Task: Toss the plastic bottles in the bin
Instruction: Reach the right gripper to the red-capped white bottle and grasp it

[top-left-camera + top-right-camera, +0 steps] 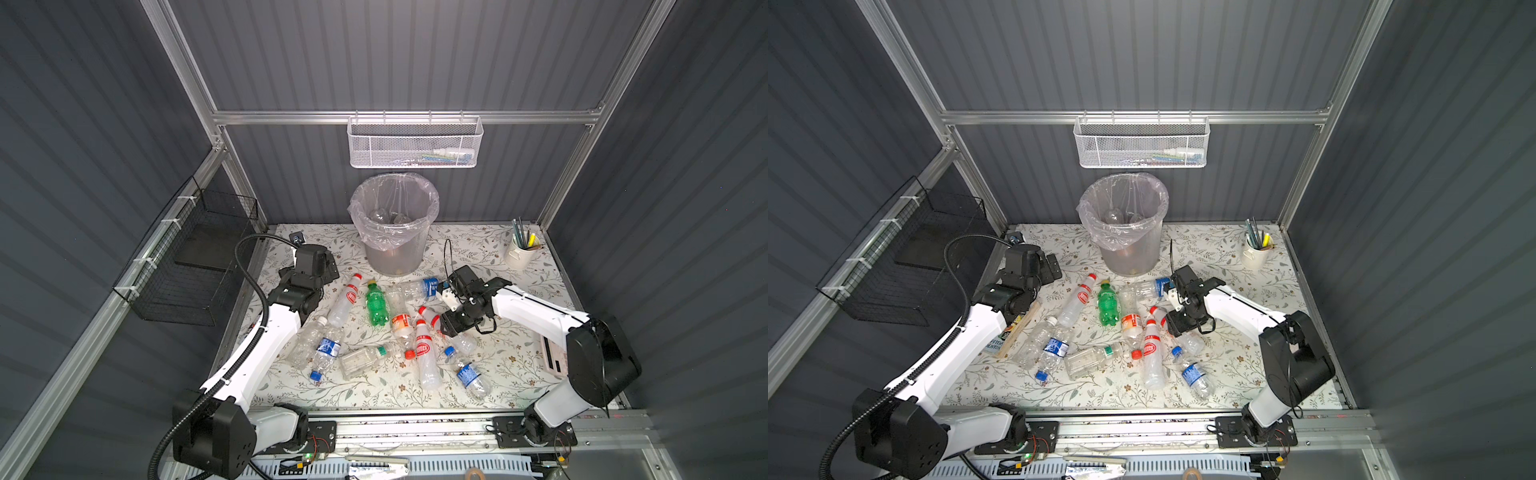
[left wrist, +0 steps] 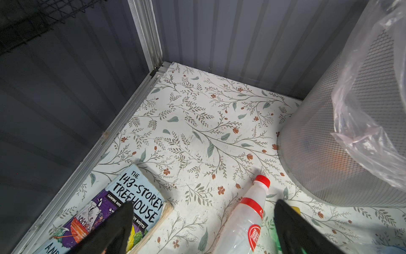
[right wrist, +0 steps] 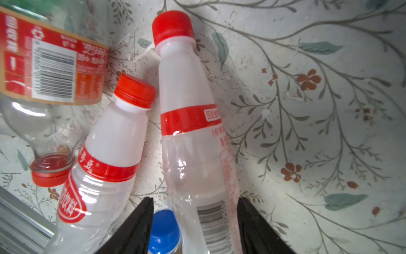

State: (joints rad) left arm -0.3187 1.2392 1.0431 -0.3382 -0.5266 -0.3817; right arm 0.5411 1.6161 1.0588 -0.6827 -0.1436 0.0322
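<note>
Several plastic bottles lie scattered on the floral table in front of the grey mesh bin (image 1: 395,249) (image 1: 1129,253), among them a green one (image 1: 376,305). Clear bottles (image 1: 380,216) show inside the bin's bag. My right gripper (image 1: 444,328) (image 3: 195,200) is down over a red-capped white bottle (image 1: 430,318) (image 3: 186,110). Its jaws straddle the bottle's body: one finger touches it and the other stands apart beside a blue cap (image 3: 164,231). My left gripper (image 1: 330,270) (image 2: 204,204) hangs open and empty near another red-capped bottle (image 1: 347,299) (image 2: 248,220), left of the bin (image 2: 329,154).
A book (image 2: 114,209) (image 1: 1013,328) lies by the left wall under my left arm. A white cup of pens (image 1: 519,249) stands at the back right. A white mesh basket (image 1: 413,143) hangs on the back rail and a black wire basket (image 1: 191,262) on the left wall.
</note>
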